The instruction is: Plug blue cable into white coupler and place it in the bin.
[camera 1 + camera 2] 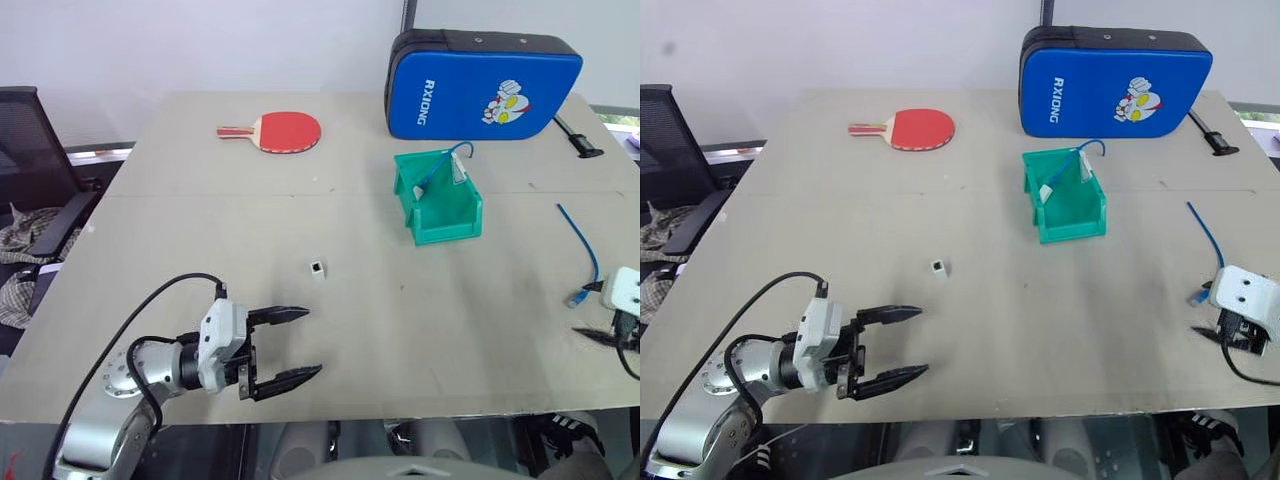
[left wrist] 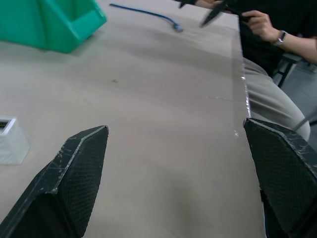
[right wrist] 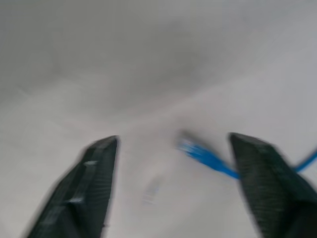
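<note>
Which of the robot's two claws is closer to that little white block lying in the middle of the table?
Left. The left gripper hovers open just short of the white coupler. The right gripper is far off at the table's right edge, open over the blue cable.

Left pincer (image 1: 286, 345) — right pincer (image 3: 173, 148) — both agape

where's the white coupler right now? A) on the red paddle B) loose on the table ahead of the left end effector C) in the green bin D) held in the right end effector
B: the white coupler sits alone on the bare table, apart from the open left end effector and well short of the green bin.
</note>
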Motion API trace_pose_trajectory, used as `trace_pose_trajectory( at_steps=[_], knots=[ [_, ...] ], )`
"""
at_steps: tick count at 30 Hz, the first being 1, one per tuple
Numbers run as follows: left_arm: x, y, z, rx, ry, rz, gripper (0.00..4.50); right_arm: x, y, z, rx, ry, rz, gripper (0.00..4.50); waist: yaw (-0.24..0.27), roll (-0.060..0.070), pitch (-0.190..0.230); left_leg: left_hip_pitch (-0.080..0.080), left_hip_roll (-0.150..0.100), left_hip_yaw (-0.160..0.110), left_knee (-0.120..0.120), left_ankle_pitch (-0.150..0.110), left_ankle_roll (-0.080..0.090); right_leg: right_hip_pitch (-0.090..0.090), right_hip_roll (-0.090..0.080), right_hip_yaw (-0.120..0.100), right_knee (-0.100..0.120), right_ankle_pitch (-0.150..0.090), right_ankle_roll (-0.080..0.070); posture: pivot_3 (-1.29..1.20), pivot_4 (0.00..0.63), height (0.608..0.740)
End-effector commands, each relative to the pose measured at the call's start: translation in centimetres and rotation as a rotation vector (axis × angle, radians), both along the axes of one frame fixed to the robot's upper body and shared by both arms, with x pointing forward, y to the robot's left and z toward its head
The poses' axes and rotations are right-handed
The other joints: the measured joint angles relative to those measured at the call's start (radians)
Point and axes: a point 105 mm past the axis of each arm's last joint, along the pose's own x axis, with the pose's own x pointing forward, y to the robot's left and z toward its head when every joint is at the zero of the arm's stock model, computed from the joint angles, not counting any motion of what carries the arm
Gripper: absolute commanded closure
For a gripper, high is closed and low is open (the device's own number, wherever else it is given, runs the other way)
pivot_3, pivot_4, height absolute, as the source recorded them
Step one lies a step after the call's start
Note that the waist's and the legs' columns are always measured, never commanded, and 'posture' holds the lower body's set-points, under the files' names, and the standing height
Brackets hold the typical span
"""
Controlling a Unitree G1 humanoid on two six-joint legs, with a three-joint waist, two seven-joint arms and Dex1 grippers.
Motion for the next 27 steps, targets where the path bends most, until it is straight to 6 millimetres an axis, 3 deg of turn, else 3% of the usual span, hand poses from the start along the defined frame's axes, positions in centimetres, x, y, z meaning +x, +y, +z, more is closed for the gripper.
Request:
trace_pose_trajectory(
  at_steps=[1,7,10,11,16,18,23,27],
  knots=[
    [-0.6,-0.2,1.3,0.003,-0.058,-0.026,0.0,1.2,-1.0,0.1,-0.127,0.033,0.098,1.14,-0.002,0.0,0.001,0.0,0.0,0.0,0.0,0.0,0.0,0.0,0.0,0.0,0.0,0.0,0.0,0.0,0.15,0.731],
    [-2.1,-1.2,3.6,-0.016,-0.081,-0.022,0.0,2.9,-2.1,-1.4,-0.314,0.157,0.243,1.14,0.0,0.001,0.002,-0.005,0.0,0.002,0.0,0.0,0.001,-0.006,0.001,0.002,0.0,0.0,0.0,0.0,0.15,0.731],
    [-2.7,-2.0,4.9,-0.023,-0.087,-0.022,0.0,3.6,-2.4,-2.2,-0.36,0.208,0.298,2.0,-0.001,0.001,0.002,-0.006,0.0,0.003,0.001,0.0,0.001,-0.006,0.001,0.003,0.0,0.0,0.0,0.0,0.15,0.731],
    [-2.9,-2.3,5.2,-0.026,-0.088,-0.022,0.0,3.8,-2.3,-2.4,-0.361,0.225,0.308,2.58,0.0,0.001,0.002,-0.005,0.0,0.003,0.001,0.0,0.001,-0.006,0.001,0.003,0.0,0.0,0.0,0.0,0.15,0.731],
    [-3.1,-3.2,6.5,-0.034,-0.092,-0.012,0.0,4.7,-1.3,-3.0,-0.327,0.269,0.357,4.43,-0.015,-0.006,0.003,0.003,0.001,0.003,0.002,0.0,0.001,0.002,0.002,0.004,0.0,0.0,0.0,0.0,0.15,0.731],
    [-3.1,-3.4,6.8,-0.034,-0.09,-0.003,0.0,4.9,-0.8,-2.7,-0.294,0.263,0.366,4.48,-0.024,-0.006,0.003,0.003,0.001,0.003,0.003,0.0,0.001,0.004,0.002,0.004,0.0,0.0,0.0,0.0,0.15,0.731],
    [-1.4,-3.4,6.8,-0.001,-0.106,0.067,0.0,5.6,6.2,0.6,0.043,0.216,0.353,4.48,-0.026,-0.004,0.004,0.005,0.002,0.002,0.004,0.0,0.001,0.004,0.003,0.005,0.003,0.001,-0.001,0.0,0.15,0.731],
    [0.7,-3.6,6.5,0.017,-0.102,0.095,0.0,5.1,10.7,1.4,0.093,0.224,0.358,4.48,-0.01,0.001,0.006,0.003,0.005,0.0,0.003,0.0,0.001,0.002,0.008,0.003,0.004,0.002,-0.002,0.0,0.15,0.731]
  ],
)
